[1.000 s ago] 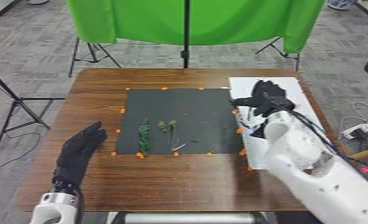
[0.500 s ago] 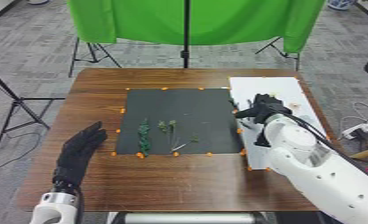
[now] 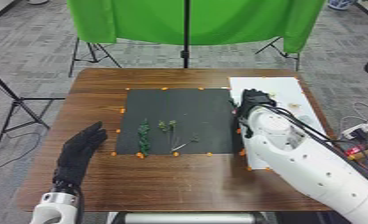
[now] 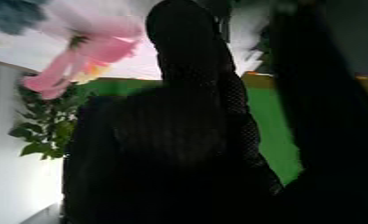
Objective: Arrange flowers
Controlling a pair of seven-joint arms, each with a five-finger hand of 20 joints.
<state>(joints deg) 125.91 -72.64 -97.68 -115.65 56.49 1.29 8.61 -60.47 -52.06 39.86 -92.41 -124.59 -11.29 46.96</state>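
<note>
At the seam between the dark mat [image 3: 148, 102] and the white sheet [image 3: 304, 117], the right hand [image 3: 254, 98] is held over the right side. In the right wrist view, the glove of the right hand [image 4: 180, 55] has curled fingers, with the thumb apart from them. A pink flower [image 4: 105, 49] and green leaves [image 4: 43, 132] show beside it. A leafy green stem [image 3: 144, 137] lies on the mat, beside thin budded stems [image 3: 170, 127] and a small sprig [image 3: 195, 138]. Pale blooms [image 3: 294, 106] rest on the sheet. The left hand [image 3: 76, 150] lies open at the left.
Orange tabs [image 3: 140, 155] line the mat's edges on the brown table [image 3: 163, 182]. Beyond the far edge stands a green cloth [image 3: 136, 22] on a dark stand. A black tripod [image 3: 19, 107] is left of the table.
The right hand has come down and shifted slightly left near the mat's right edge, turning as it moved. The left hand has stayed still.
</note>
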